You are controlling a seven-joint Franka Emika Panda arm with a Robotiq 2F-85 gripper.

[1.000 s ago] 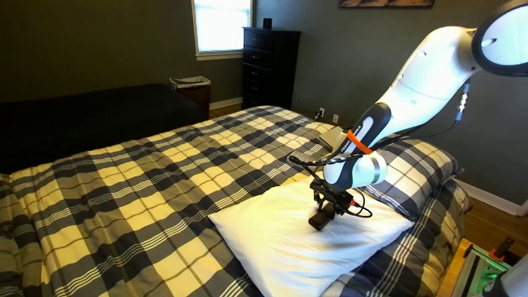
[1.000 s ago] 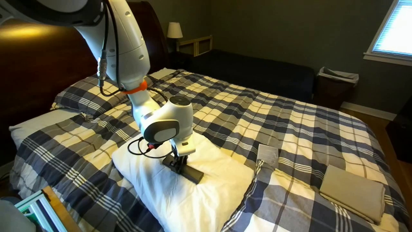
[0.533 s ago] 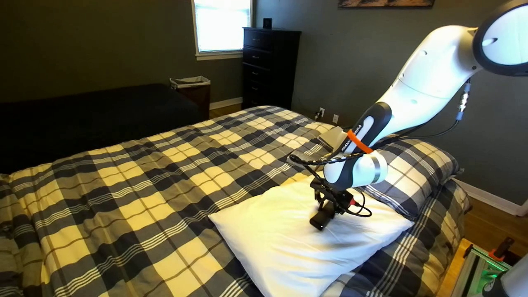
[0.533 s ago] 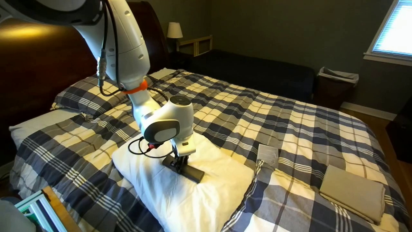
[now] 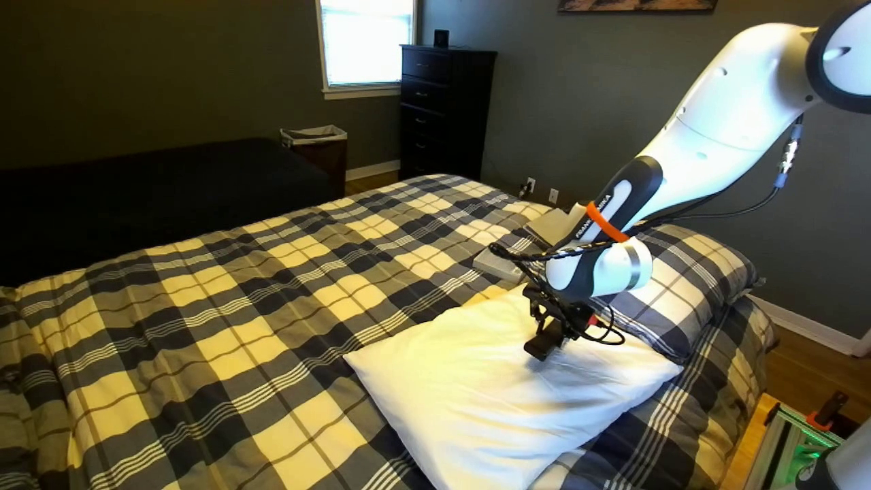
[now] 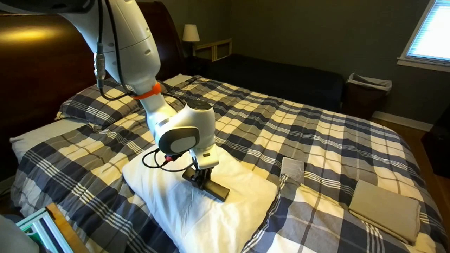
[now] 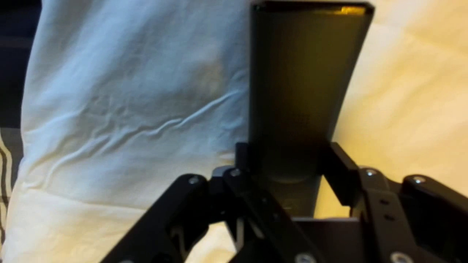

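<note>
Wrist view: pillow (image 7: 146, 91) beyond bar (image 7: 303, 73) edges

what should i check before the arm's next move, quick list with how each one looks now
1. Grip: ok. The gripper is closed, a finger on each side of the dark rectangular block.
2. Lift: cannot tell. In an exterior view one end looks raised off the white pillow, but the whole underside isn't visible.
3. Cable: cannot tell. The black cable loop hangs beside the gripper; whether it touches the pillow is unclear.
4. Neighbors: ok. The folded gray cloth lies on the plaid comforter, apart from the block.
5. Band: ok. The orange band sits around the arm.
</note>
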